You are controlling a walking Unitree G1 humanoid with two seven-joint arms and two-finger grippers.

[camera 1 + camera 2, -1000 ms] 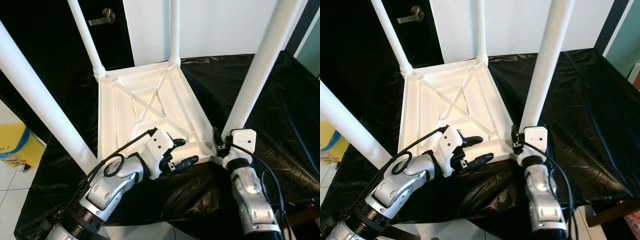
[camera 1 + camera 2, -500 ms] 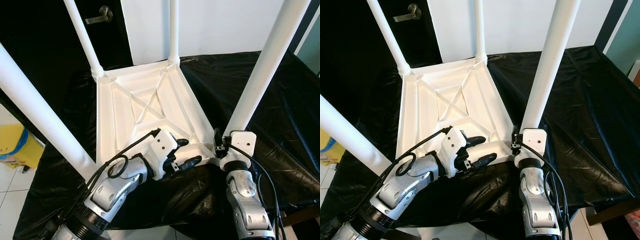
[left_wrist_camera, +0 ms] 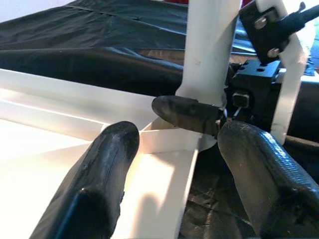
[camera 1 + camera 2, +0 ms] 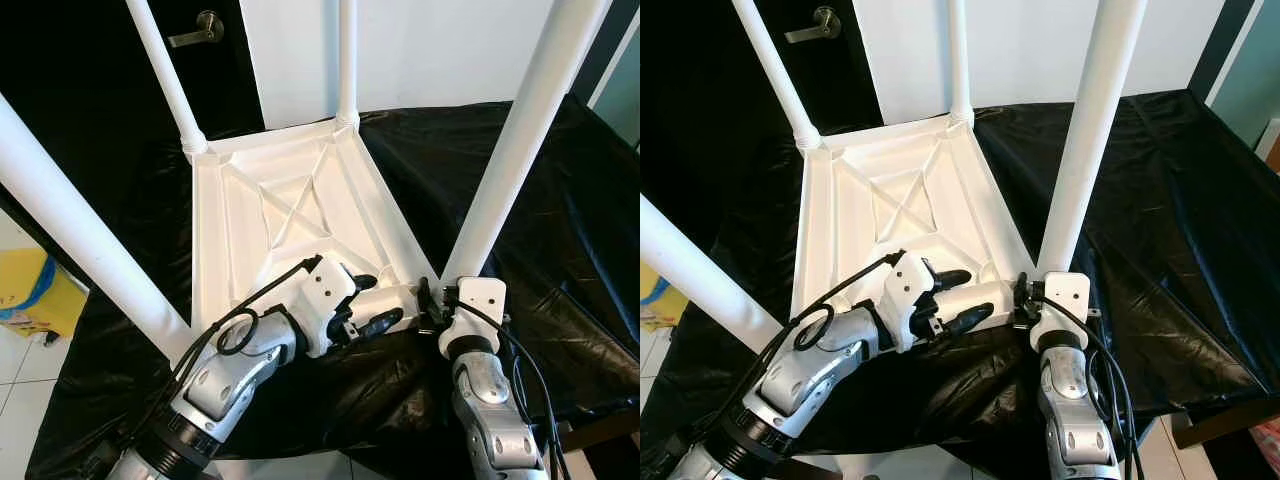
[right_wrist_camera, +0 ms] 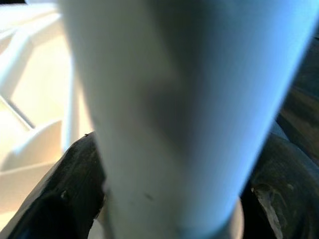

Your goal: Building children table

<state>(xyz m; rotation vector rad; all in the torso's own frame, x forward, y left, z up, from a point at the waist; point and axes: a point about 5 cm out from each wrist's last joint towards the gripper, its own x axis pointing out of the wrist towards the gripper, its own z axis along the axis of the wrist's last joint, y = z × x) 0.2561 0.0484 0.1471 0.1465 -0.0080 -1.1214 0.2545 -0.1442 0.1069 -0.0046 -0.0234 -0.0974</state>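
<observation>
Right wrist view shows you the right gripper [image 4: 1025, 297] open round the upright leg [image 4: 1087, 140]; left gripper [image 4: 958, 298] straddles the tabletop [image 4: 855, 215] rim, fingers spread.

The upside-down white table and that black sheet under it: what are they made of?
The table top looks like moulded plastic with a smooth, slightly glossy finish: its underside shows cast ribs and a cross brace. The round legs match it, probably plastic tubes. The black sheet seems thin plastic film, being shiny and wrinkled.
</observation>
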